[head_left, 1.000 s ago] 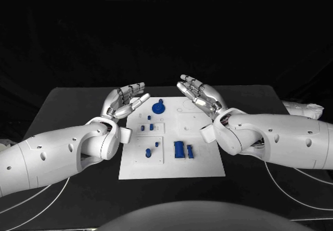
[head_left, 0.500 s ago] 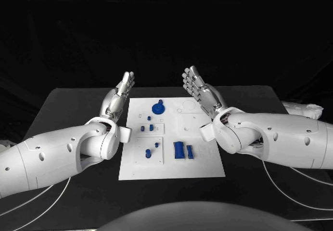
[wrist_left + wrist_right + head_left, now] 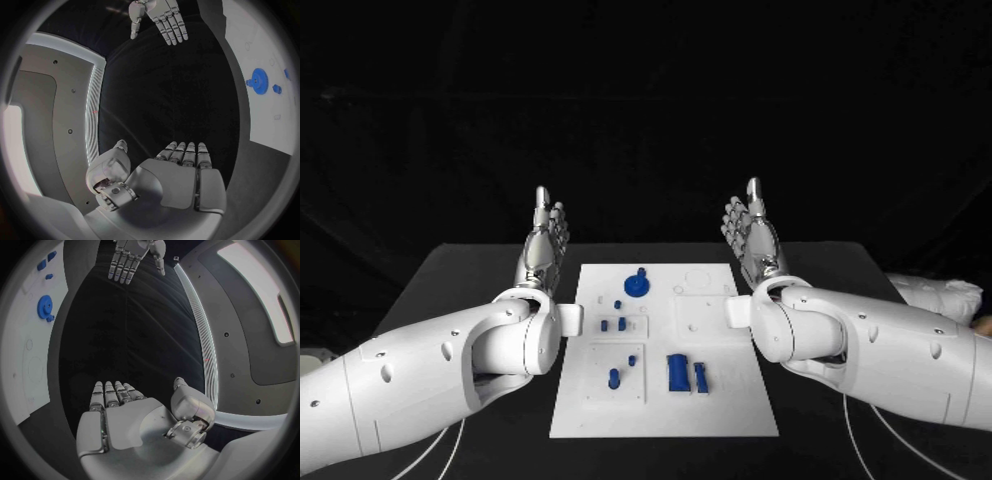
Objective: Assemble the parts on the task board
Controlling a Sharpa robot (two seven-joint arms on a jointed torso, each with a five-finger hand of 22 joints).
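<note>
The white task board (image 3: 730, 405) lies in the middle of the black table. A blue gear (image 3: 636, 285) sits near its far edge, also visible in the wrist views (image 3: 257, 80) (image 3: 44, 306). Small blue pegs (image 3: 612, 325) and two longer blue blocks (image 3: 685, 373) lie nearer me. My left hand (image 3: 544, 235) stands raised above the board's far left side, fingers straight and together, holding nothing. My right hand (image 3: 753, 230) stands likewise above the far right side, empty. Each wrist view shows its own flat palm (image 3: 178, 177) (image 3: 125, 417) and the other hand (image 3: 156, 17) (image 3: 131, 255) opposite.
The black table (image 3: 459, 275) extends on both sides of the board. A pale bundle (image 3: 942, 295) lies at the table's right edge. White cables (image 3: 444, 455) hang below the arms near the front.
Both hands have moved apart at the board's far end and straightened upright, fingers pointing up. The head camera has tilted, so the whole scene sits lower.
</note>
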